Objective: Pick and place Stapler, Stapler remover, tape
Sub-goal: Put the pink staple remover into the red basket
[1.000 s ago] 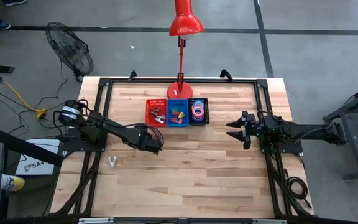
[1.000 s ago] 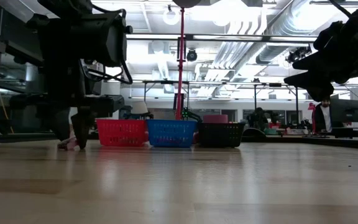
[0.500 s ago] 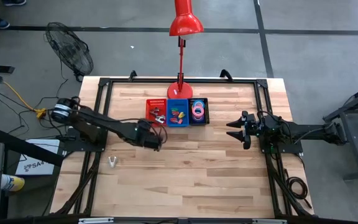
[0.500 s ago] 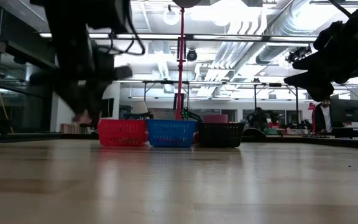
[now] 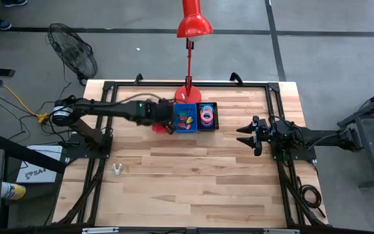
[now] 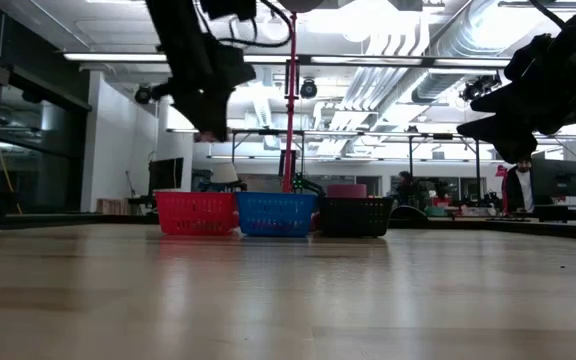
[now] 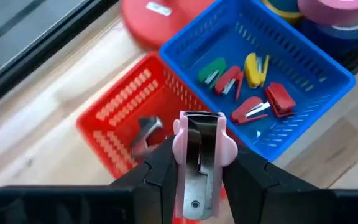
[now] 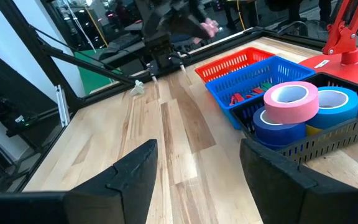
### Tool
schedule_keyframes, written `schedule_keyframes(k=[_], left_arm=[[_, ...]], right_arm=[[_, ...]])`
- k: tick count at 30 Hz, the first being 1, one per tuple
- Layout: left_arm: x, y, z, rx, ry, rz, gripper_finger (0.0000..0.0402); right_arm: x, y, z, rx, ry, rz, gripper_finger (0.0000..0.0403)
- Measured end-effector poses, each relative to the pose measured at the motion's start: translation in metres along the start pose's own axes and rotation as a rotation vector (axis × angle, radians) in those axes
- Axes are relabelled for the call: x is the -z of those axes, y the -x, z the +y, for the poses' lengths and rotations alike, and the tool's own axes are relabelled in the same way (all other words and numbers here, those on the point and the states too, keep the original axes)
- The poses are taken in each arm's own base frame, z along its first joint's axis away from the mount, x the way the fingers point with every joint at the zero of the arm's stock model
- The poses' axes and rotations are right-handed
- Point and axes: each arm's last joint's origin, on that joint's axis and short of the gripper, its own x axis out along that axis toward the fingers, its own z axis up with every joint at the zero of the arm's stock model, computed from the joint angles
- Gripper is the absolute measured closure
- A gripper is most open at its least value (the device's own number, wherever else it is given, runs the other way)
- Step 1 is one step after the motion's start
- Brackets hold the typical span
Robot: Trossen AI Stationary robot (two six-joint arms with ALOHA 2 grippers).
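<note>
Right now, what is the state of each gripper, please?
Left gripper: shut on the pink staple remover, above the red bin.
Right gripper: open, empty.

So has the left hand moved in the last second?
Yes. The left hand went from open table to above the red basket, gripping a pink staple remover.

Bins (image 5: pixel 186 117): three in row – red (image 7: pixel 132 106), blue (image 7: pixel 303 68), black (image 8: pixel 347 134).
Small staplers in blue bin: five – green (image 7: pixel 211 70), yellow (image 7: pixel 255 67), three red (image 7: pixel 278 98).
Staple removers: at least four – pink (image 7: pixel 199 149), at least two in red bin (image 7: pixel 146 132), one loose on table (image 5: pixel 117 169).
Tape rolls (image 8: pixel 291 99): at least four.
Red lamp (image 5: pixel 192 26): one.
</note>
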Motion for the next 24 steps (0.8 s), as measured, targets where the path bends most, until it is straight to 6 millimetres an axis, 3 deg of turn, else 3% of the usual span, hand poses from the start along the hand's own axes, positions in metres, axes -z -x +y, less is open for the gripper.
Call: schedule_keyframes(k=[4, 9, 18, 24], left_arm=[[-0.015, -0.020, 0.009, 0.063, -0.102, 0.035, 0.0299], [-0.019, -0.047, 0.021, 0.116, -0.233, 0.145, 0.0299], [-0.016, -0.085, 0.036, 0.233, -0.394, 0.319, 0.0299], [-0.007, -0.097, 0.031, 0.321, -0.508, 0.400, 0.0299]], right_arm=[[0.000, 0.000, 0.000, 0.000, 0.000, 0.000, 0.0182], [0.000, 0.000, 0.000, 0.000, 0.000, 0.000, 0.0182], [0.001, 0.000, 0.000, 0.002, 0.000, 0.006, 0.0182], [0.000, 0.000, 0.000, 0.002, 0.000, 0.006, 0.0182]])
